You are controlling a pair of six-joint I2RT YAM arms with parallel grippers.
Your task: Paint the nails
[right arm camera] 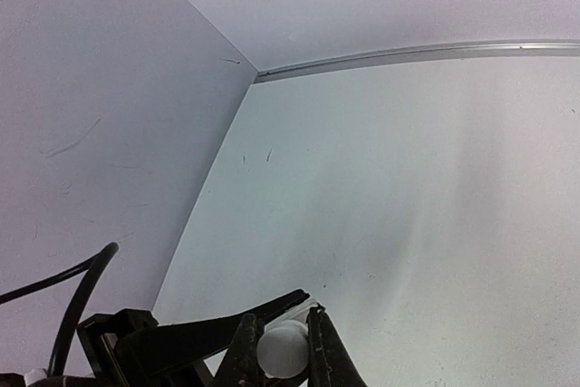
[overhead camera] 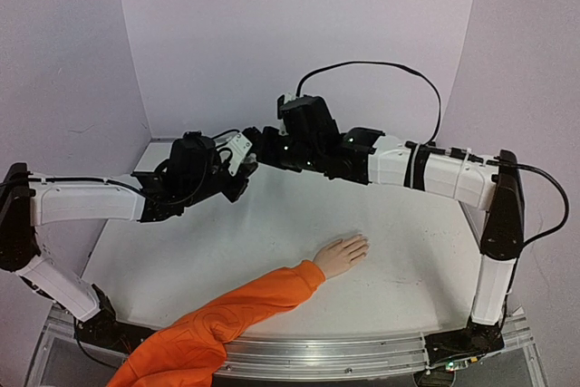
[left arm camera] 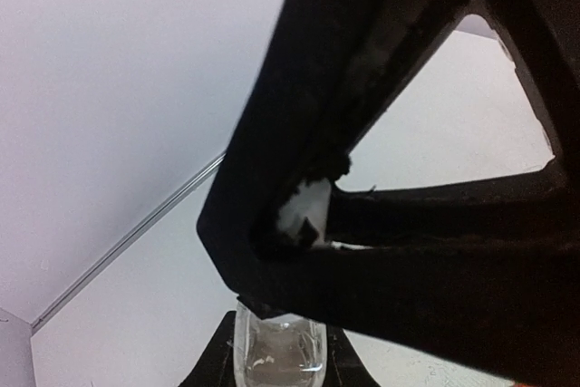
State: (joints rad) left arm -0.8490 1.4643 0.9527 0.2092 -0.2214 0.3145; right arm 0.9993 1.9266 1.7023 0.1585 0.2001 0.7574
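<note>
The pale mannequin hand (overhead camera: 343,256) with an orange sleeve (overhead camera: 227,314) lies palm down on the table; its nails (overhead camera: 363,244) are too small to make out. Both grippers meet in the air above the back of the table. My left gripper (overhead camera: 234,174) is shut on a small clear bottle (left arm camera: 276,355). My right gripper (overhead camera: 257,149) is shut on the bottle's white cap (right arm camera: 283,351). The right gripper's black fingers (left arm camera: 408,251) fill most of the left wrist view.
The white table (overhead camera: 272,224) is backed by pale lilac walls (overhead camera: 299,33) that meet it in a corner (right arm camera: 256,73). A black cable (overhead camera: 381,65) loops above the right arm. The sleeve runs off the table's near edge.
</note>
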